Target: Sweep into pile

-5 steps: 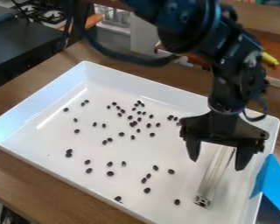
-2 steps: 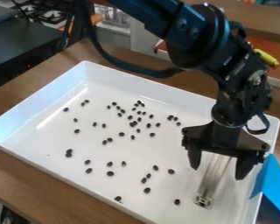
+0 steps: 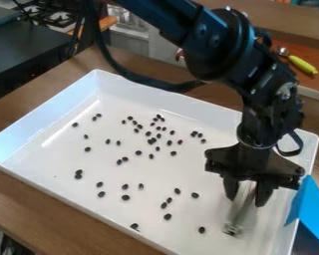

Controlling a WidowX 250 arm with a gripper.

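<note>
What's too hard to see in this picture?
All in the camera view:
- Metal bar: top end hidden behind the gripper; bottom end blurred.
- Dark bits: too small to tell what they are.
- Blue thing: cut off by the right edge.
- Arm: base past the top edge.

Probably a robotics lab, judging by the cabled robot arm point(image 3: 219, 42)

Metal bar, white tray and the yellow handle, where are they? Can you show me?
Metal bar point(image 3: 239, 214): camera view, on its lower half.
White tray point(image 3: 155, 99): camera view, on the inside of its far wall.
Yellow handle point(image 3: 302, 64): camera view, on its middle.
</note>
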